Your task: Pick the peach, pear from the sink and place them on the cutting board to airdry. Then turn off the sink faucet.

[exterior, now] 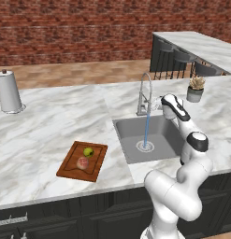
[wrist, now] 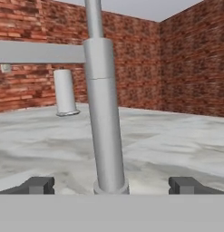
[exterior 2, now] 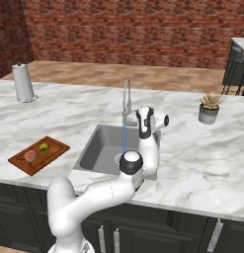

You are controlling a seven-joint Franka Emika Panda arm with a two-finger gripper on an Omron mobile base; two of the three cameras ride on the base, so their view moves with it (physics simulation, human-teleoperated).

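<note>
The peach [exterior: 82,163], round and pinkish-red, and the smaller yellow-green pear [exterior: 88,151] were both found sitting on the board [exterior: 70,163], a flat reddish-brown wooden rectangle with a darker groove near its rim. The pear was placed toward the far end, the peach just beside it toward the near edge. The board was laid on the white marble-veined counter [exterior: 46,135], left of the sink [exterior: 126,140], a grey steel rectangular basin with a white-ringed round drain.

Water was seen running in a thin blue stream from the faucet [exterior: 144,93], a slim chrome gooseneck, straight down onto the drain.

The gripper [wrist: 111,185] was held level at the faucet, right of it in the base views. In the hand view the smooth grey cylindrical faucet post rose right between the two dark fingertips [wrist: 40,185], which were spread wide with nothing gripped.

A white towel roll [exterior: 8,92] was stood upright far left, and a small potted succulent [exterior: 196,88] in a grey pot off to the right. Red brick walls were seen behind.
</note>
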